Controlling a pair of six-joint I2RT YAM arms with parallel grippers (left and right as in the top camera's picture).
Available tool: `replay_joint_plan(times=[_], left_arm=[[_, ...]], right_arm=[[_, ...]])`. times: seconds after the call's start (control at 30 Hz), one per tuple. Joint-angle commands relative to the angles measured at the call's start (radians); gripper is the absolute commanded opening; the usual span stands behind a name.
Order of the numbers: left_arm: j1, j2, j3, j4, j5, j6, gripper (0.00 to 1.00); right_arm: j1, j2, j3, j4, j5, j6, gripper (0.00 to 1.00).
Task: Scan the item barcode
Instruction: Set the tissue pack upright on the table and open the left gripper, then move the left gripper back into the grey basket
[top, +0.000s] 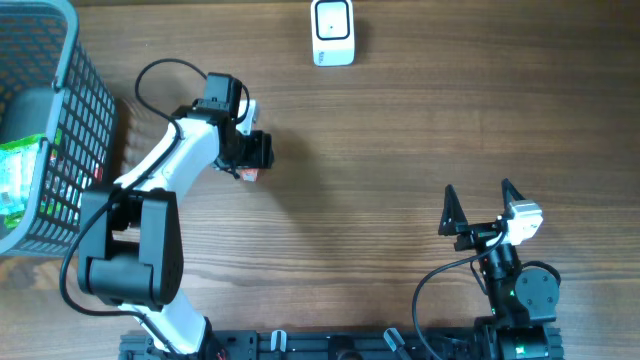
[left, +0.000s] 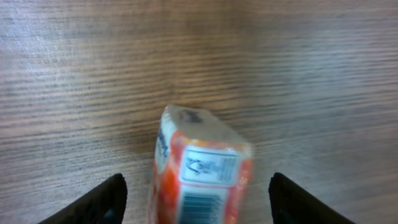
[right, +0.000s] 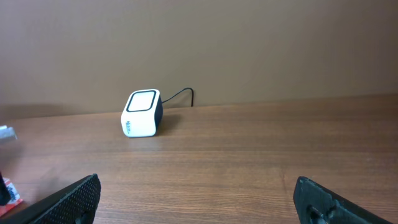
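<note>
The item (left: 199, 168) is a small orange and white packet lying on the wooden table, its barcode (left: 200, 208) facing the left wrist camera. In the overhead view only an orange corner of the item (top: 248, 175) shows under my left gripper (top: 252, 152). That left gripper (left: 198, 190) straddles the packet, open, with table showing between each finger and the packet's sides. The white barcode scanner (top: 332, 32) stands at the table's far edge, also seen as the scanner (right: 142, 113) with its window up. My right gripper (top: 480, 205) rests wide open near the front right, nothing between its fingers.
A grey mesh basket (top: 60, 130) with green packaged goods inside stands at the left edge, beside the left arm. The scanner's cable (right: 180, 96) runs back toward the wall.
</note>
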Motion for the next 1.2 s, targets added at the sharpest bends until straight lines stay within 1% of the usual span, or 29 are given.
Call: replay_joint_plan(times=[0.0, 0.03, 0.07, 0.1, 0.13, 0.17, 0.2, 0.23, 0.3, 0.33, 0.47, 0.5, 0.57, 0.63, 0.7, 0.73, 0.8, 0.83, 0.9, 0.97, 1.03, 1.07, 1.17], left_arm=[[0.000, 0.013, -0.050, 0.023, -0.015, 0.014, 0.38], [0.000, 0.013, -0.049, 0.027, -0.015, 0.014, 0.16], [0.000, 0.013, -0.049, 0.032, -0.014, 0.014, 0.11], [0.000, 0.013, -0.049, 0.038, -0.015, 0.014, 0.13], [0.000, 0.013, -0.049, 0.043, -0.014, 0.014, 0.17], [0.000, 0.013, -0.049, 0.048, -0.014, 0.014, 0.17], [0.000, 0.013, -0.049, 0.053, -0.014, 0.014, 0.24], [0.000, 0.013, -0.049, 0.054, -0.014, 0.014, 0.46], [0.000, 0.008, -0.048, 0.056, -0.019, 0.014, 0.57], [0.000, 0.002, -0.047, 0.056, -0.039, 0.013, 0.74], [0.000, -0.052, -0.038, 0.056, -0.067, 0.006, 0.81], [0.000, -0.079, -0.026, 0.048, -0.067, -0.013, 0.82], [0.000, -0.124, 0.010, 0.023, -0.067, -0.017, 0.83], [0.000, -0.172, 0.070, -0.013, -0.067, -0.018, 0.81], [0.003, -0.220, 0.183, -0.082, -0.079, -0.039, 0.80], [0.007, -0.239, 0.267, -0.128, -0.110, -0.063, 0.80], [0.028, -0.251, 0.436, -0.206, -0.154, -0.069, 0.82], [0.054, -0.251, 0.547, -0.247, -0.208, -0.077, 0.84], [0.105, -0.251, 0.663, -0.279, -0.299, -0.123, 0.93], [0.197, -0.251, 0.768, -0.310, -0.359, -0.144, 0.94], [0.280, -0.253, 0.803, -0.315, -0.394, -0.144, 0.96], [0.354, -0.253, 0.807, -0.312, -0.417, -0.144, 1.00], [0.519, -0.233, 0.804, -0.317, -0.426, -0.143, 1.00]], right_arm=[[-0.005, -0.003, -0.001, 0.003, 0.010, 0.000, 1.00], [-0.005, -0.003, -0.001, 0.003, 0.010, 0.000, 1.00], [-0.005, -0.003, -0.001, 0.003, 0.010, 0.000, 1.00], [-0.005, -0.003, -0.001, 0.003, 0.010, 0.001, 1.00], [-0.005, -0.003, -0.001, 0.003, 0.010, 0.000, 1.00], [-0.005, -0.003, -0.001, 0.003, 0.010, 0.000, 1.00], [-0.005, -0.003, -0.001, 0.003, 0.010, 0.000, 1.00], [-0.005, -0.003, -0.001, 0.003, 0.010, 0.000, 1.00], [-0.005, -0.003, -0.001, 0.003, 0.010, 0.000, 1.00], [-0.005, -0.003, -0.001, 0.003, 0.010, 0.001, 1.00], [-0.005, -0.003, -0.001, 0.003, 0.010, 0.000, 1.00], [-0.005, -0.003, -0.001, 0.003, 0.010, 0.000, 1.00], [-0.005, -0.003, -0.001, 0.003, 0.010, 0.000, 1.00], [-0.005, -0.003, -0.001, 0.003, 0.010, 0.000, 0.99], [-0.005, -0.003, -0.001, 0.003, 0.010, 0.000, 1.00], [-0.005, -0.003, -0.001, 0.003, 0.010, 0.000, 1.00], [-0.005, -0.003, -0.001, 0.003, 0.010, 0.000, 1.00], [-0.005, -0.003, -0.001, 0.003, 0.010, 0.000, 1.00], [-0.005, -0.003, -0.001, 0.003, 0.010, 0.000, 1.00], [-0.005, -0.003, -0.001, 0.003, 0.010, 0.000, 1.00], [-0.005, -0.003, -0.001, 0.003, 0.010, 0.000, 1.00], [-0.005, -0.003, -0.001, 0.003, 0.010, 0.000, 1.00], [-0.005, -0.003, -0.001, 0.003, 0.010, 0.000, 1.00]])
